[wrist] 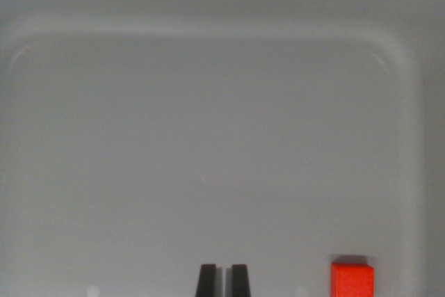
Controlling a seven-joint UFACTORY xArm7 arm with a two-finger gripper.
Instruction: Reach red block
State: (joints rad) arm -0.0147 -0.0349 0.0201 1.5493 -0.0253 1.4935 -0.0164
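Wrist view shows my gripper (222, 279) at the bottom edge, its two dark fingertips (207, 280) standing almost together with only a thin slit between them, and nothing caught in that slit. Below me lies the pale grey floor of a tray (208, 29) with rounded corners and a raised rim. My target, the red block (352, 279), sits on that floor toward the wrist view's right, near the bottom edge, apart from my fingertips and close to the tray's right wall.

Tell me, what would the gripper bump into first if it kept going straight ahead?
Probably only the bare grey tray floor. The gripper points there, and the red block sits off to the wrist view's right.
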